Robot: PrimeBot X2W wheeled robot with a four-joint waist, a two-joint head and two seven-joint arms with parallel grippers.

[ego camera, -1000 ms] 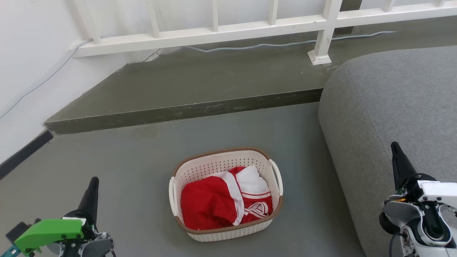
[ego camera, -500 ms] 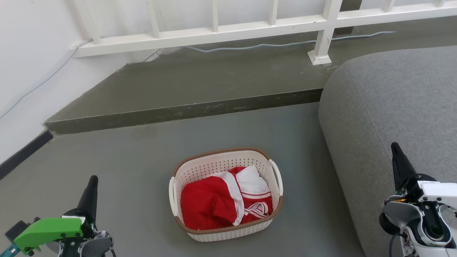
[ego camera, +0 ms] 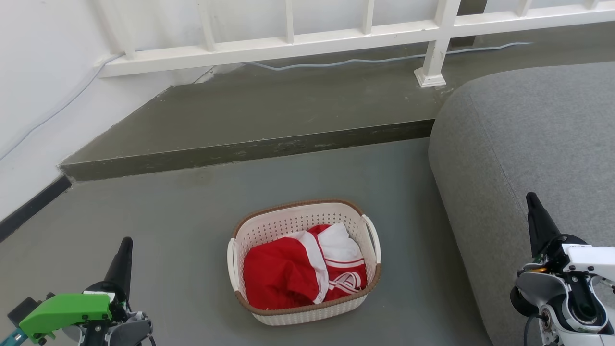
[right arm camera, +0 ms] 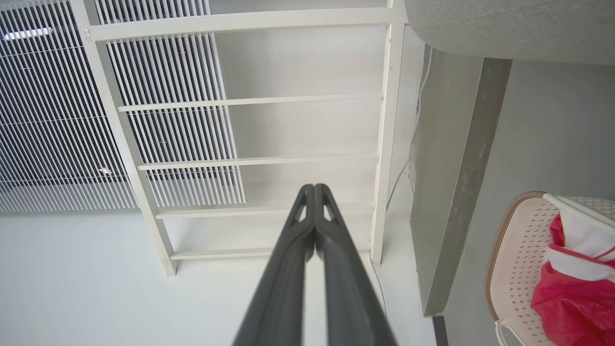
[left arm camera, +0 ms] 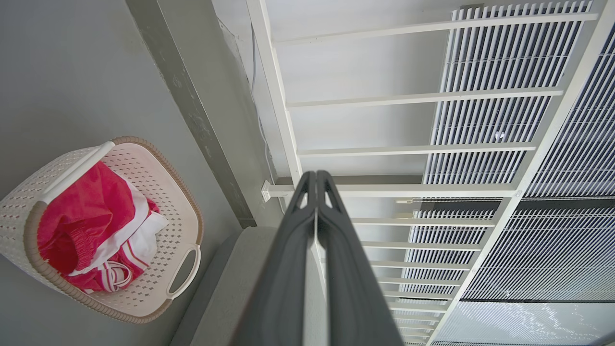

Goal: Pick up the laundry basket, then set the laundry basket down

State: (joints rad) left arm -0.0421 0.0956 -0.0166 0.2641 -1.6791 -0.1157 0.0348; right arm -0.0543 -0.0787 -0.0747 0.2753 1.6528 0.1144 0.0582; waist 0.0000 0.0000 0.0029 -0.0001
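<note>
The laundry basket (ego camera: 288,226) stands on the grey floor in the lower middle of the head view, cream-white and perforated with a brown rim and a white loop handle on each side. Red and white clothes (ego camera: 302,266) lie in it. The basket (left arm camera: 158,192) also appears at the left of the left wrist view and the basket (right arm camera: 514,250) at the right edge of the right wrist view. My left gripper (ego camera: 126,243) is shut, well left of the basket. Over the sofa, far right of the basket, my right gripper (ego camera: 531,198) is shut too. Both hold nothing.
A grey sofa (ego camera: 528,134) fills the right side, close to the basket. A raised dark step (ego camera: 250,149) crosses behind the basket, with a white railing (ego camera: 336,38) and a pale cable (ego camera: 365,60) beyond. A white wall (ego camera: 38,86) runs along the left.
</note>
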